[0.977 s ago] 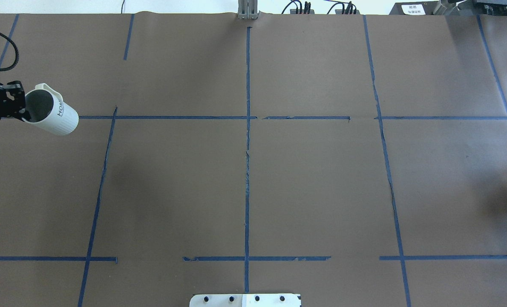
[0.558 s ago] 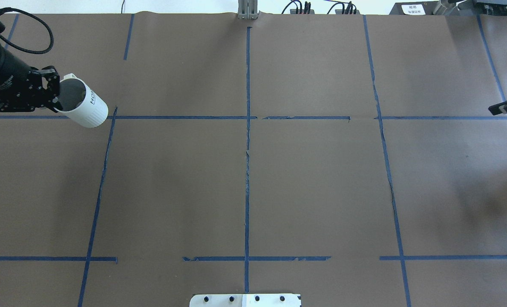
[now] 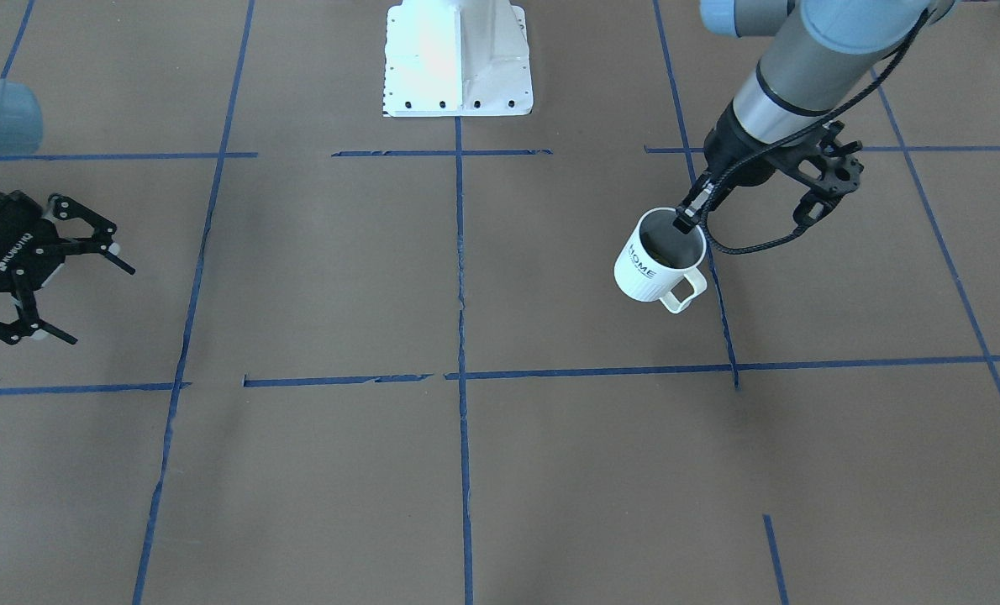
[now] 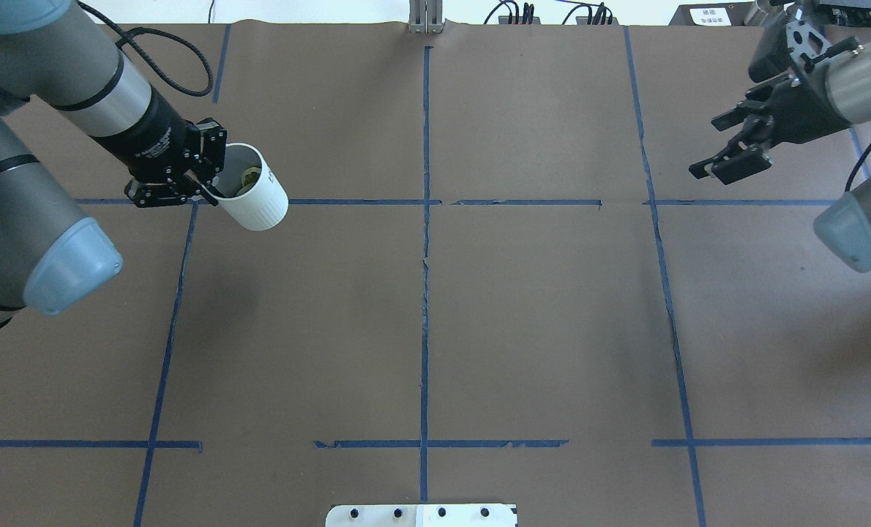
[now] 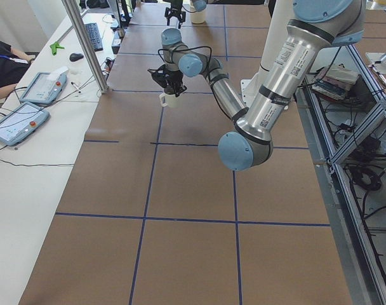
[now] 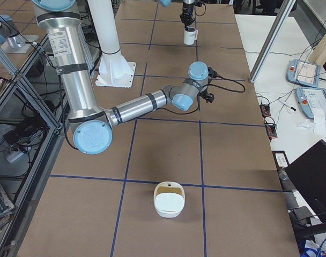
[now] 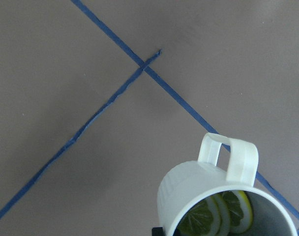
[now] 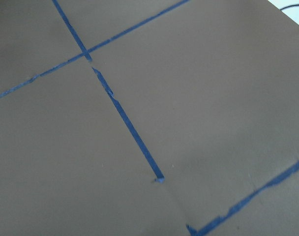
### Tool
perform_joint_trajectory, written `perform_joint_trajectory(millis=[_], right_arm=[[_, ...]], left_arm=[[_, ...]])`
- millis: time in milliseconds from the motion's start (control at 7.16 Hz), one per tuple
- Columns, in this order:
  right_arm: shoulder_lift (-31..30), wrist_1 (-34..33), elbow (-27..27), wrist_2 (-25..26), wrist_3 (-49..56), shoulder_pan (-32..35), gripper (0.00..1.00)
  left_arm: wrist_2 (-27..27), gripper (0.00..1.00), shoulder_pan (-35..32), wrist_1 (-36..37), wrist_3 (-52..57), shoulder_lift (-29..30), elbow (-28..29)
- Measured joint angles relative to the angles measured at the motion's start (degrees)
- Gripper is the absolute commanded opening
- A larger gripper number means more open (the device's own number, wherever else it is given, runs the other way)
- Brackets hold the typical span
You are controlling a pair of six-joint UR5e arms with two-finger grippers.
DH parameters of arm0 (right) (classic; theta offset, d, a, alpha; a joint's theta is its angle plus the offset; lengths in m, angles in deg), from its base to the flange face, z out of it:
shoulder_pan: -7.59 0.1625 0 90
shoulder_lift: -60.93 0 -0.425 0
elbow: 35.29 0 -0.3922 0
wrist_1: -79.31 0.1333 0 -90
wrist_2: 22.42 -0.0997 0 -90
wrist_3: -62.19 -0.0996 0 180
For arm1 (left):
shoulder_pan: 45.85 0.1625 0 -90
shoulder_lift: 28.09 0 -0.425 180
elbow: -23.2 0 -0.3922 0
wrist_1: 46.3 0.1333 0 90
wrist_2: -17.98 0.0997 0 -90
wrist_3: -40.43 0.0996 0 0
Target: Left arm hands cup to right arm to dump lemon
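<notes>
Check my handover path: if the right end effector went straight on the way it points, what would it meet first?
Probably the table paper: the right end effector points inward and down, its wrist view showing only paper and blue tape. The cup seems off that line.

The cup [image 7: 189,196] is glossy and ribbed, the paper cover [image 4: 538,307] matt, the left arm [image 4: 77,66] smooth metal.

A table [image 4: 545,315] covered in brown paper, marked into squares by blue tape [image 4: 424,329]. The robot's white base [image 3: 458,63] stands on it at the robot's side; a white bowl [image 6: 169,201] sits near the right end, just beside a tape line.
</notes>
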Motion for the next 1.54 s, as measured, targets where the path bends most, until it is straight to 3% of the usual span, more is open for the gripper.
perform_joint_trajectory(millis=[279,558,977,1257,1536], right_arm=[[3.31,11.66,-0.81,12.87,-11.12,-9.67,0.99],[5.69,20.43,-0.69,32.45,-19.25,-22.80,0.99],[9.11,23.56,-0.75,54.12,-23.97,-36.53,0.99],[9.80,24.90,-0.95,59.65,-24.40,-40.07,0.99],[9.84,25.15,-1.05,60.50,-24.38,-40.67,0.99]], left_arm=[[0.02,0.00,1.92,-0.34,-5.74,4.96,4.86],[0.15,0.00,3.47,-0.87,-10.07,8.79,8.07],[0.17,0.00,5.40,-4.75,-17.37,13.52,12.38],[0.17,0.00,6.73,-6.35,-20.84,15.51,13.72],[0.17,0.00,8.23,-6.60,-22.88,16.69,13.69]])
